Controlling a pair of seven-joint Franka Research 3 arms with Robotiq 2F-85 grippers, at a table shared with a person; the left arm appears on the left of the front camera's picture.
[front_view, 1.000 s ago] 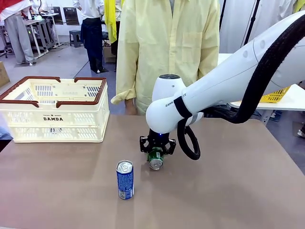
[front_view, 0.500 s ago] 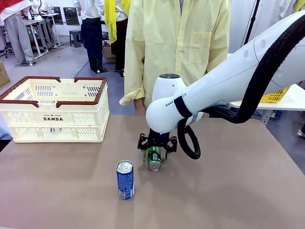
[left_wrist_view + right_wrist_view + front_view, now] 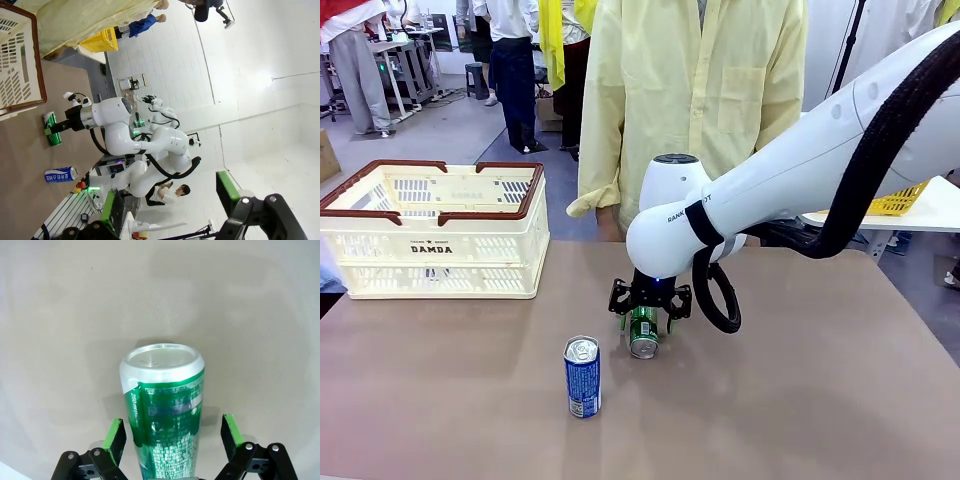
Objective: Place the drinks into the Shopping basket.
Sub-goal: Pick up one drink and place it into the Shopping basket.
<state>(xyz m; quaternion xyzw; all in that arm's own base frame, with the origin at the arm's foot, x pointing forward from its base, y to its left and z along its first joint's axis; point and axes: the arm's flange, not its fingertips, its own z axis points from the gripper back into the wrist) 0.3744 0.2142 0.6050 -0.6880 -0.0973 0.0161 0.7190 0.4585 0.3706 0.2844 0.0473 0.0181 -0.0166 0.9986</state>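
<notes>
Aluminium, slim and cylindrical, the green can (image 3: 162, 390) sits between the jaws of the right gripper (image 3: 172, 420). The jaws stand wide and do not clamp it. One green pad (image 3: 118, 437) is just beside the can's wall, and the other is clear of it, with bare table (image 3: 800, 400) showing in the gap. The can's body is glossy green with white print running along its length, and a dull silver lid caps it.

The can is not upright. From the front, its long axis runs out from under the black fingers toward the robot's side, with the lid end nearest the camera. I cannot tell whether it rests fully on the smooth, matte brown tabletop.

Outside the jaws, near them toward the robot's left, the blue can (image 3: 582, 377) stands upright with its silver lid on top. Well apart from the jaws, farther left and toward the far edge, is the Shopping basket (image 3: 430, 245). It is a rectangular cream plastic crate with slotted walls and a red-brown rim. Beyond the jaws, a person (image 3: 690, 90) in a pale yellow shirt stands at the far side.

The left gripper (image 3: 170, 207) hangs with its jaws spread wide and nothing between them.
</notes>
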